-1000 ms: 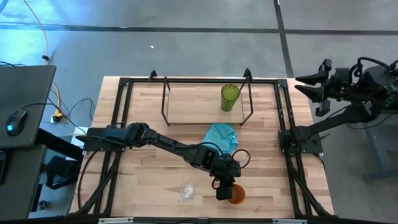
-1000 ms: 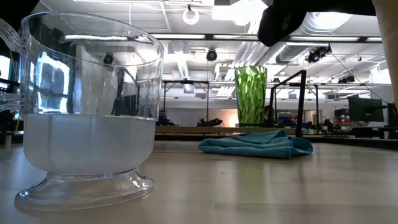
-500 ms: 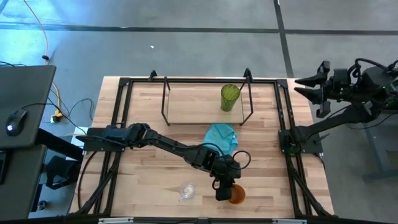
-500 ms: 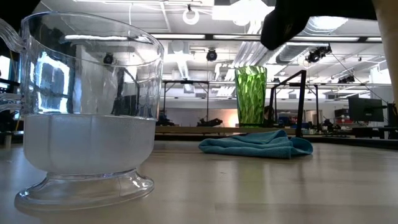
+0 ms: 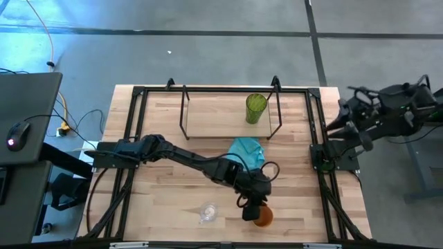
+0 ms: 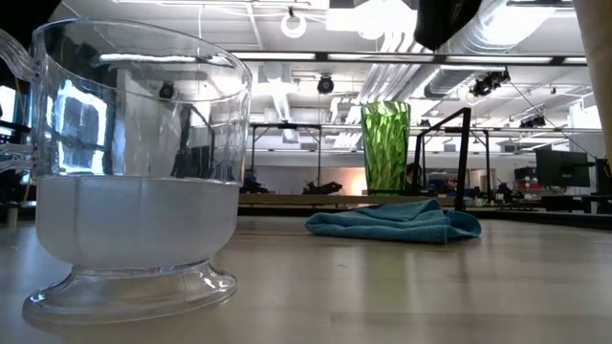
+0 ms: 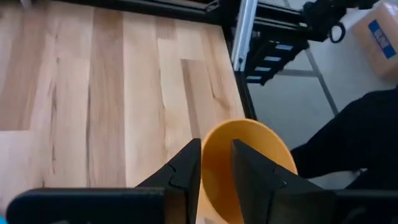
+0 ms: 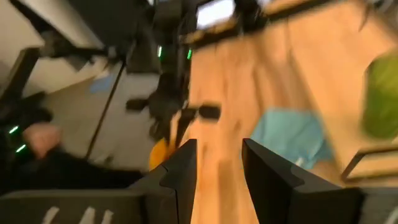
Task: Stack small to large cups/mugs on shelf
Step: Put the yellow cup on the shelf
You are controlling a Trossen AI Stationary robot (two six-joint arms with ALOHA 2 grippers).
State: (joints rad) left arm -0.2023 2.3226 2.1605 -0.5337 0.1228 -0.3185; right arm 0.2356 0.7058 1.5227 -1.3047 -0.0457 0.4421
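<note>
The orange cup (image 5: 262,218) is near the table's near edge, and my left gripper (image 5: 252,207) is part open at its rim. The small clear glass cup (image 5: 208,212) stands on its foot to the left of it and looms large in the low view (image 6: 134,172). The green tumbler (image 5: 256,108) stands upright on the right end of the shelf (image 5: 208,121). My right gripper (image 5: 346,114) hangs open over the table's right edge, touching nothing. My left gripper (image 7: 214,152) is at the orange cup's rim (image 7: 210,140), not holding it, on the side toward the arm. The wall is between the open fingers, with one finger (image 7: 186,165) outside and the other inside the mouth. The fingers come from above, slanting. The cup's base is hidden.
A crumpled turquoise cloth (image 5: 247,151) lies between the shelf and the orange cup. Black frame rails (image 5: 315,138) run along the table's left, right and far sides. Bare wood lies left of the glass cup. A person's dark sleeve (image 7: 367,137) shows beyond the near edge.
My right arm has folded down beside the table's right edge; its gripper has dropped and tipped toward the table. In the low view my left gripper has risen a little. The cups and the cloth stay where they were.
</note>
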